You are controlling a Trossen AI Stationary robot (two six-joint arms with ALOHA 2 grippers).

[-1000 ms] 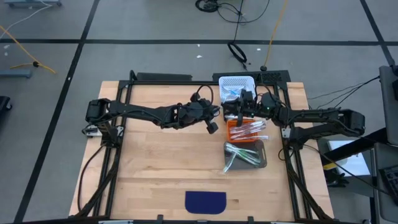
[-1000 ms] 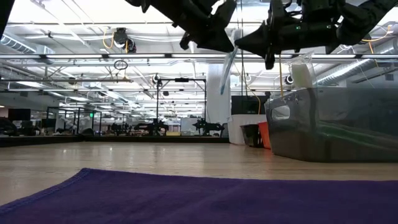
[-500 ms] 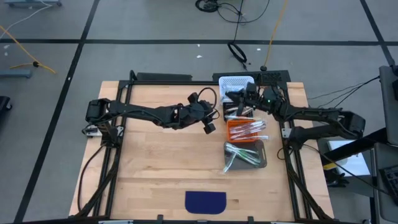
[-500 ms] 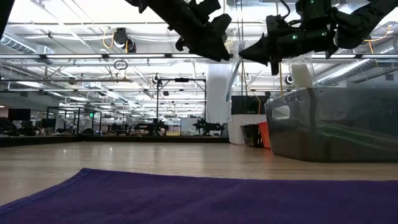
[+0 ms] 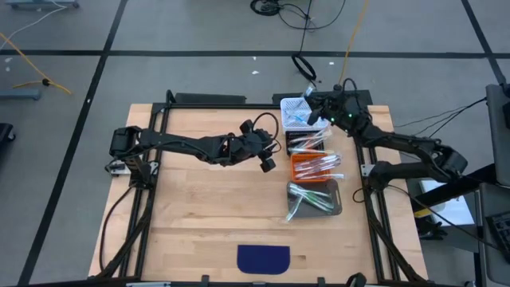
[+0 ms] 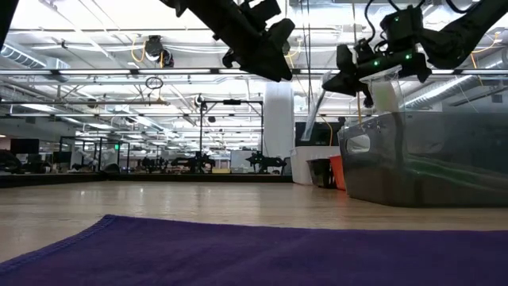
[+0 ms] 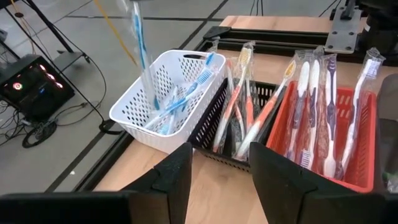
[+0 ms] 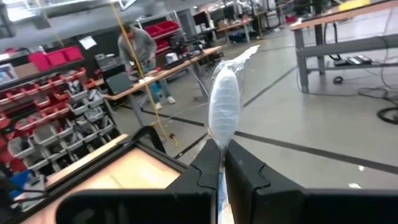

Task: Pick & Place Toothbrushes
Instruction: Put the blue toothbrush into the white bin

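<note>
High view: table [image 5: 199, 207] carrying a row of four bins along its right side.

- White basket [image 5: 296, 106], far end: blue toothbrushes [image 7: 180, 99] inside.
- Black bin [image 5: 305, 140], next: orange-red toothbrushes [image 7: 239, 106].
- Orange bin [image 5: 315, 167]: purple toothbrushes [image 7: 333, 112].
- Dark grey bin [image 5: 315, 198], nearest: green toothbrushes [image 5: 307, 199].
- Purple cloth [image 5: 264, 258], near edge of table, well apart from the bins.

Right gripper [image 5: 312, 110]: raised above the white basket, fingers clenched on a wrapped blue toothbrush [image 7: 138, 37] hanging upright over the basket; wrapper tip shows between the fingers in the right wrist view.

Left gripper [image 5: 271, 162]: raised over the table just beside the black bin, fingers spread apart, holding nothing.
</note>
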